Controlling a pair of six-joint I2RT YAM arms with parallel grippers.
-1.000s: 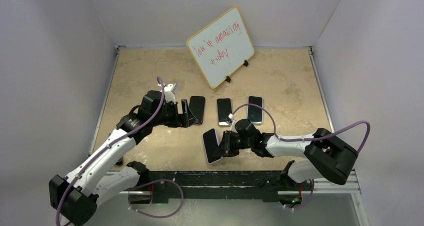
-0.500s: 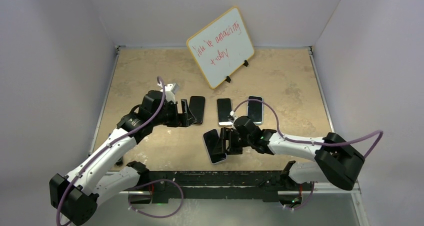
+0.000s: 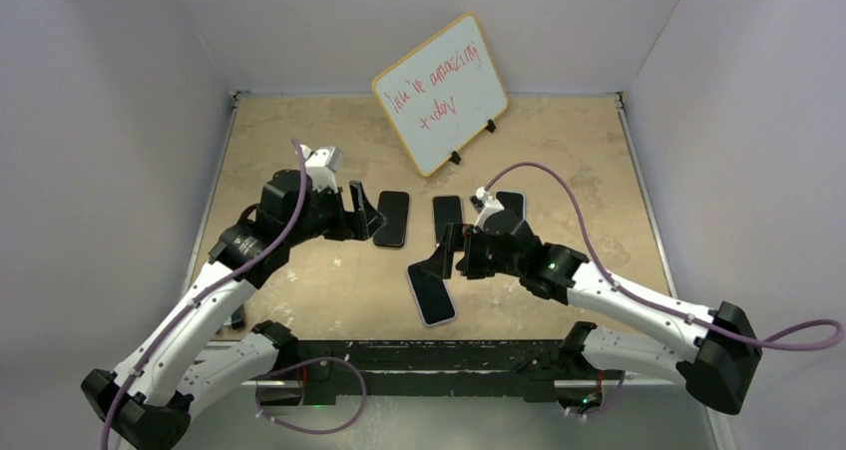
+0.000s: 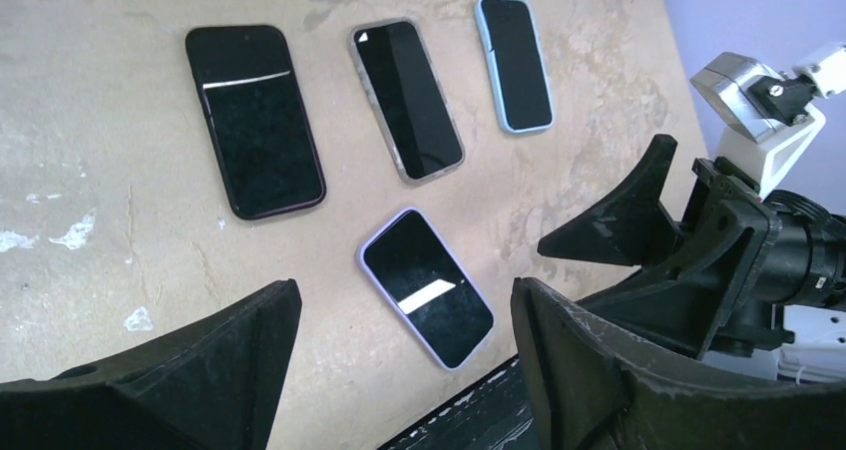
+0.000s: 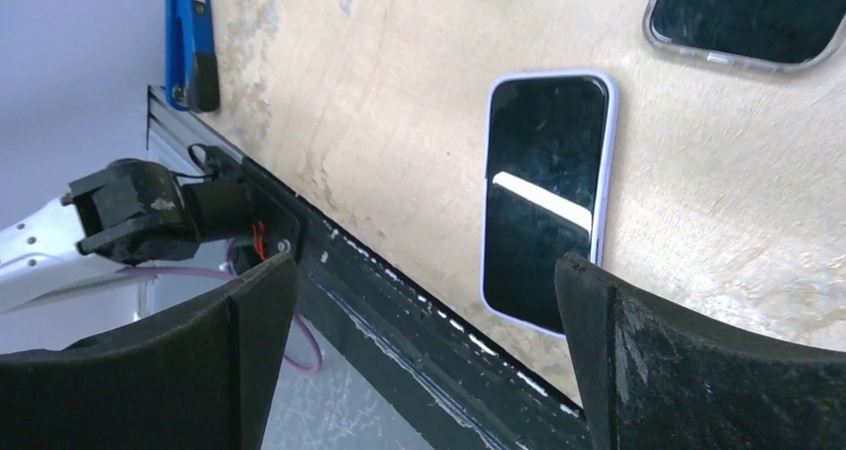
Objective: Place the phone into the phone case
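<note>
Left gripper (image 3: 366,211) and right gripper (image 3: 439,251) hang spread, empty, over the mottled tan table (image 3: 299,141) between pale walls (image 3: 100,121).

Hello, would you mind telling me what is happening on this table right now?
The right gripper hovers open over the lavender-cased phone near the front edge of the tan tabletop. The left gripper, also open, hangs beside the black phone, which lies in a back row with a grey-cased phone and a light-blue-cased phone. Neither gripper holds anything.

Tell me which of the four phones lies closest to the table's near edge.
The lavender-cased phone; it lies alone, nearer than the row of three behind it.
</note>
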